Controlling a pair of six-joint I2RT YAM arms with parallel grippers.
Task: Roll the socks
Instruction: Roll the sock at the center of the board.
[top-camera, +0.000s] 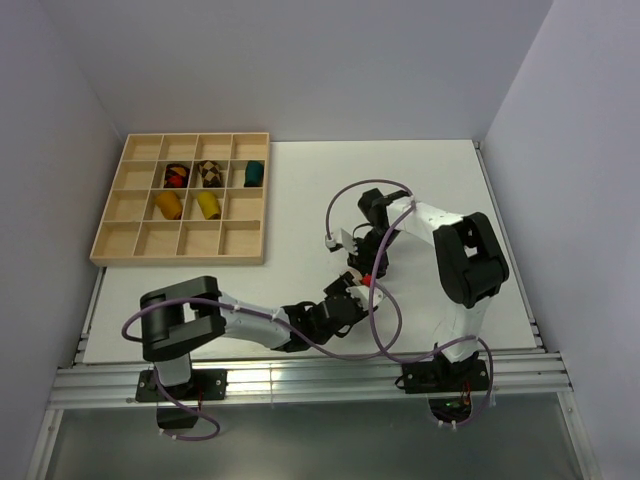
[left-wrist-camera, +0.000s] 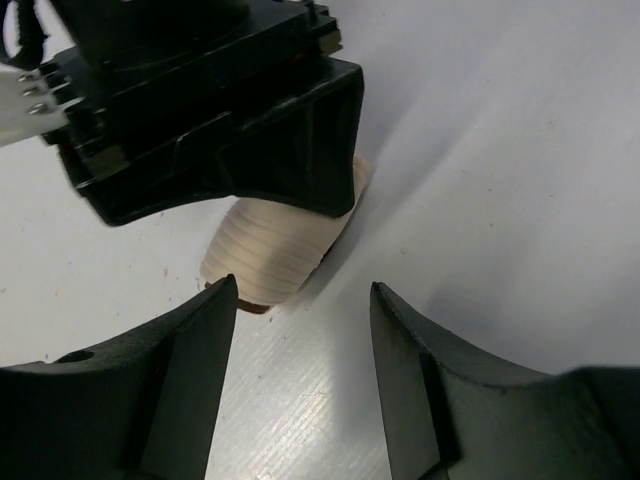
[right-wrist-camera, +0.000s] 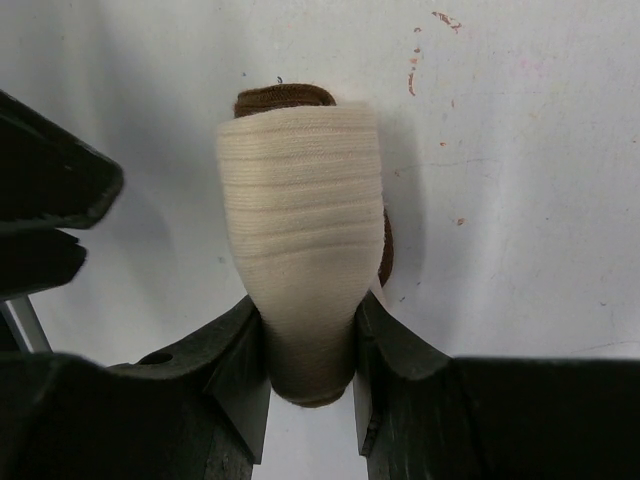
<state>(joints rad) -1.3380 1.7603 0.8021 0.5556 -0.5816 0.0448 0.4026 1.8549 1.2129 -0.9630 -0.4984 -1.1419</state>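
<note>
Right gripper (right-wrist-camera: 310, 335) is pinched on one end of the cream sock (right-wrist-camera: 300, 200), partly rolled on the table (right-wrist-camera: 520, 150). Left gripper (left-wrist-camera: 300, 300) stands parted and empty just beside it. I judge this roll not done yet; next, work the sock again with the left gripper without loosening.

No readable txt, labels, brand marks or nos. for you in any view. Cream sock (right-wrist-camera: 300, 230): plain ribbed knit, no print you can read. Wooden tray (top-camera: 178, 258): bare wood, too small to tell any marking.
</note>
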